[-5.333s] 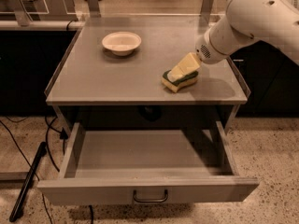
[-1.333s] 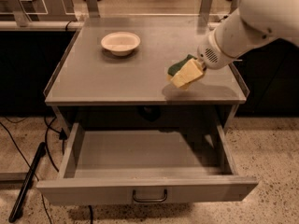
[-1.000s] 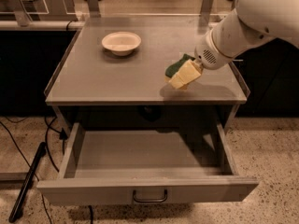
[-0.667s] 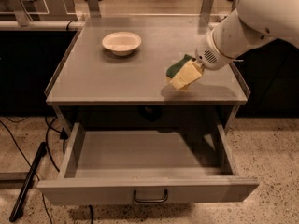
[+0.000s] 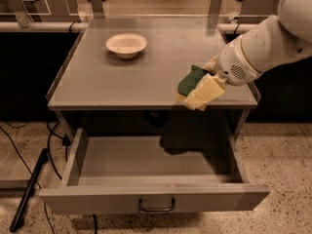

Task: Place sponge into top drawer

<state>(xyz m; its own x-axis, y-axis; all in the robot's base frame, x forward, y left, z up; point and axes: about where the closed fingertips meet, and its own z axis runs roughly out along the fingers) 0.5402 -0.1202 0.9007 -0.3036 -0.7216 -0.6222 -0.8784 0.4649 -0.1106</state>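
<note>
The gripper [image 5: 204, 92] is clamped on the sponge [image 5: 189, 80], holding it tilted over the desk's [image 5: 122, 82] front edge near the right corner, with the drawer [image 5: 146, 160] open below and the bowl [image 5: 126, 44] toward the back left.

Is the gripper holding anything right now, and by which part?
Yes. The gripper holds the sponge by the end nearest the arm, at the front edge of the tabletop, above the open top drawer.
</note>
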